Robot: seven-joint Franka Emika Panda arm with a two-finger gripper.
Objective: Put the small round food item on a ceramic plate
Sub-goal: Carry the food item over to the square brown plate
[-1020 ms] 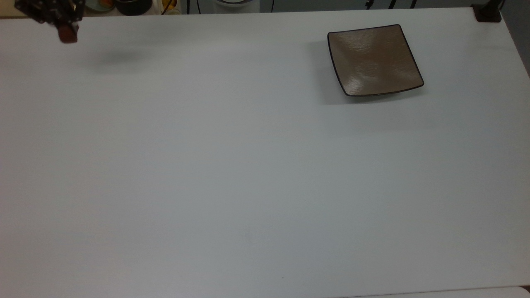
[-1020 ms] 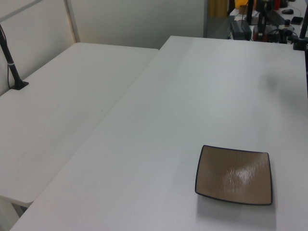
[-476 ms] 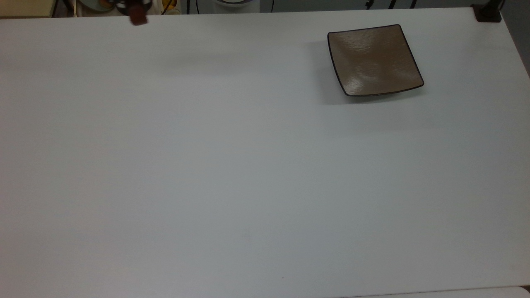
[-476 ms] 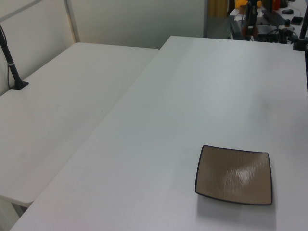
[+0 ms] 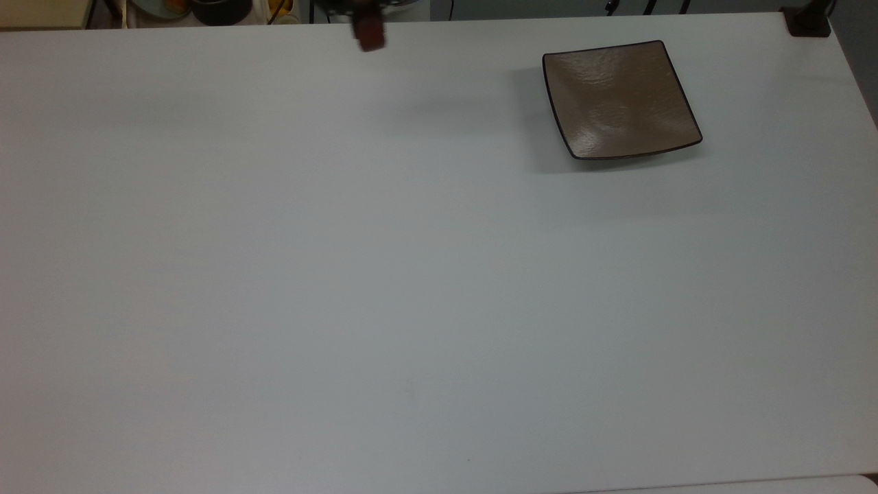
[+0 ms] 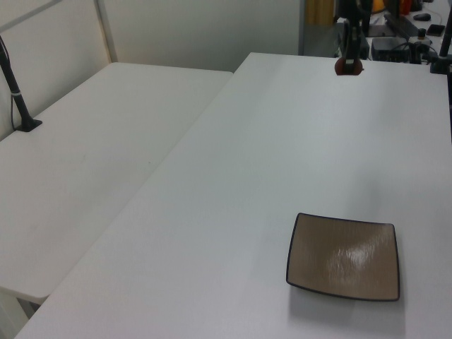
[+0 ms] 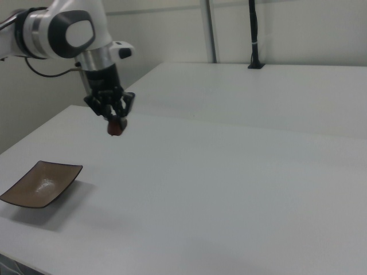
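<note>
So the pick is behind me: my tool (image 7: 116,121) has its fingers closed on the food item (image 7: 116,128), a small dark reddish lump hanging just below the fingertips, and I judge the grasp sound since the lump is clear of the table (image 7: 229,189) with nothing under it. What is left is the rest of the carry, the lowering and the release. The plate (image 7: 40,184) sits bare on the table, nothing in its shallow centre. In the right view the plate lies lower and toward the right view's left of my tool, well apart from it. In the top view the food item (image 5: 371,38) shows at the upper edge, well to the top view's left of the plate (image 5: 621,99), at roughly the same depth on the table. In the left view the lump (image 6: 348,66) is at the far end of the table and the plate (image 6: 344,256) near the camera. I still need to come over the plate's centre before I let go.
</note>
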